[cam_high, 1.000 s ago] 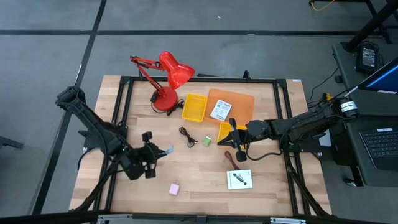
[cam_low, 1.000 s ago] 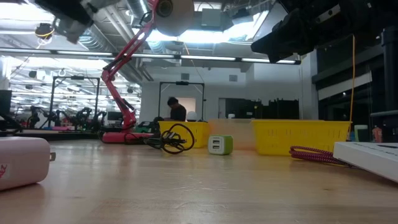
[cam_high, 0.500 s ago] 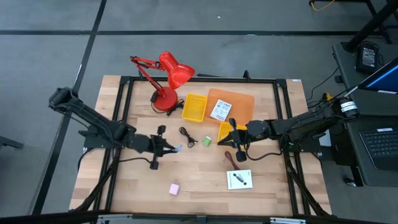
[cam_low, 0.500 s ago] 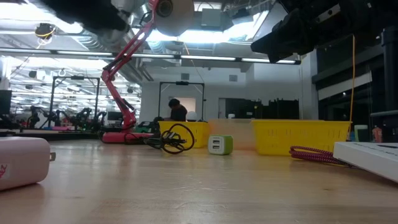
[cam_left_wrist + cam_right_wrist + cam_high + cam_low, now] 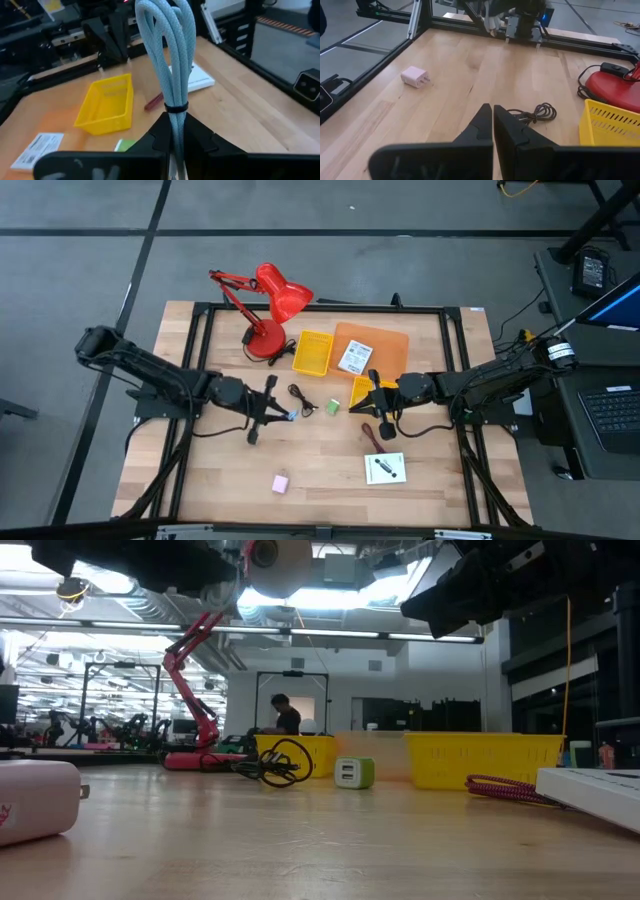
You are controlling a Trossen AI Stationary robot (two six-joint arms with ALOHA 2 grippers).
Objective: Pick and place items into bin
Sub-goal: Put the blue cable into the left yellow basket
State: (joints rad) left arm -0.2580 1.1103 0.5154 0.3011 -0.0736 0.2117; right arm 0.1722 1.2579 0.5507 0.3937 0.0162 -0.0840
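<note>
My left gripper [image 5: 277, 413] [image 5: 176, 131] is over the table's middle left, shut on a bluish-grey coiled cable bundle [image 5: 290, 417] [image 5: 167, 50]. Just right of it lie the black cable [image 5: 300, 395] [image 5: 535, 114] and a green block [image 5: 332, 408] [image 5: 353, 773]. My right gripper [image 5: 378, 406] [image 5: 493, 117] hovers shut and empty near the small yellow bin [image 5: 362, 391] [image 5: 106, 104]. The maroon cord [image 5: 378, 438] and one white card [image 5: 385, 468] lie flat on the table. A second card [image 5: 354, 358] lies on the orange tray. The pink block [image 5: 281, 482] [image 5: 415, 76] sits near the near edge. My left gripper pinches the cable bundle between its two fingers at the tied end, just behind the black tie [image 5: 176, 108]. The fingers point toward the table's right and lie along the bundle. Its loops [image 5: 165, 30] stick out past the fingertips, lifted clear of the table.
A red desk lamp [image 5: 270, 305] stands at the far left, its base [image 5: 615, 85] beside a second yellow bin [image 5: 313, 352]. The orange tray [image 5: 385, 340] lies at the far middle. A black frame [image 5: 200, 330] borders the table. Bare wood [image 5: 200, 470] shows on the near left.
My left gripper has carried the bluish-grey bundle toward the table's right and slightly toward the far edge, closing on the black cable, with the arm stretching out. It has stayed shut on the bundle. The right arm has kept still.
</note>
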